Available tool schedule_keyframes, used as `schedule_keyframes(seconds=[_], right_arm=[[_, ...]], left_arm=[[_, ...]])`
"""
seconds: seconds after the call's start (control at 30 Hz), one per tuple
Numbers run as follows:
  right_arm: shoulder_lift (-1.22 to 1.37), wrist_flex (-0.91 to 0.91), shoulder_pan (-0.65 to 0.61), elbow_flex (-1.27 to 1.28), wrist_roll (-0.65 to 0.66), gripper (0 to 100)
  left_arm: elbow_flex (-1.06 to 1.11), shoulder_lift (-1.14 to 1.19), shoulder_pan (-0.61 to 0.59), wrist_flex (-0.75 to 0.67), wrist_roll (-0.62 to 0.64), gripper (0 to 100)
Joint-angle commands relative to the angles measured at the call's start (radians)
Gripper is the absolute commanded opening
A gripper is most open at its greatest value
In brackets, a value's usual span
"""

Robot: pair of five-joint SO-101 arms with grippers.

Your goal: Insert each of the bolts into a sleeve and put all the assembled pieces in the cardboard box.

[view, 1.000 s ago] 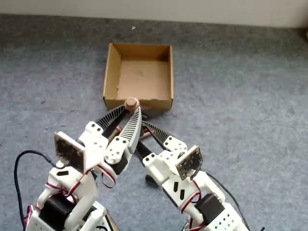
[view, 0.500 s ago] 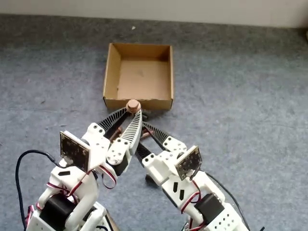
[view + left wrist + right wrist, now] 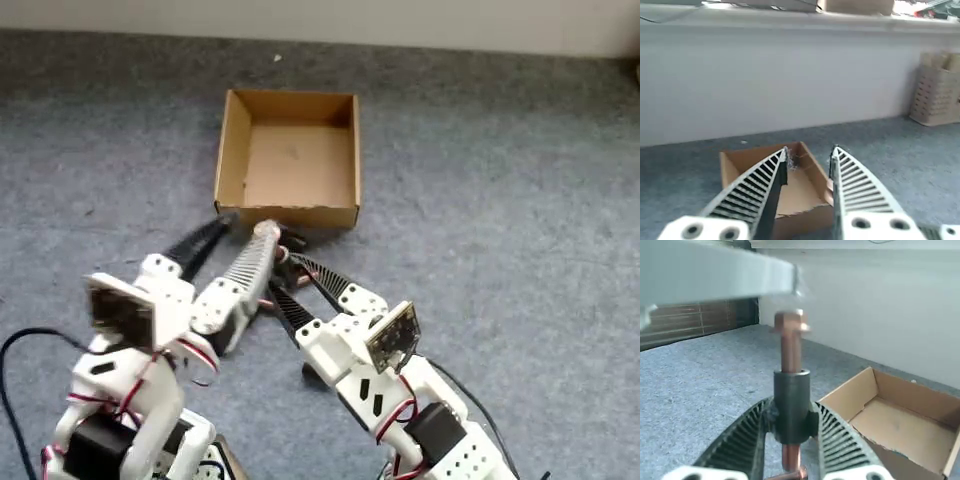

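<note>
My right gripper point(image 3: 791, 415) is shut on a dark sleeve point(image 3: 791, 395), held upright. A copper bolt point(image 3: 790, 340) runs down through the sleeve, with its head above and its tip showing below. In the high view this gripper point(image 3: 283, 272) sits just in front of the cardboard box point(image 3: 290, 213). My left gripper point(image 3: 245, 224) is open at the box's near wall, one finger point(image 3: 250, 262) lying beside the held piece. Nothing is between its fingertips point(image 3: 810, 150), and the box point(image 3: 732, 162) lies beyond them with nothing in it.
Grey carpet surrounds the box on all sides. A pale wall point(image 3: 790, 75) rises behind it. The box point(image 3: 900, 425) stands close beside the held sleeve. A black cable point(image 3: 15, 350) loops by the left arm's base.
My left gripper was shut on the bolt's head; it has opened, let go and swung left. The right gripper has kept still with the sleeve.
</note>
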Motion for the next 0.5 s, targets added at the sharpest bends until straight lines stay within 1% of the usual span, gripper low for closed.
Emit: schedule_keyframes(seconds=[0.0,0.13,0.2,0.33,0.47], right_arm=[[-0.027,0.053,0.044,0.101,-0.086,0.4],[-0.027,0.067,0.071,0.097,-0.092,0.4],[-0.027,0.073,0.094,0.101,-0.092,0.4],[-0.027,0.130,0.137,0.097,-0.092,0.4],[-0.027,0.162,0.160,0.096,-0.092,0.4]], left_arm=[[-0.065,0.004,-0.139,0.054,-0.005,16],[-0.068,0.004,-0.153,0.166,-0.008,16],[-0.068,0.004,-0.188,0.238,-0.009,16],[-0.051,0.004,-0.346,0.351,-0.009,16],[0.016,0.004,-0.518,0.385,-0.009,16]])
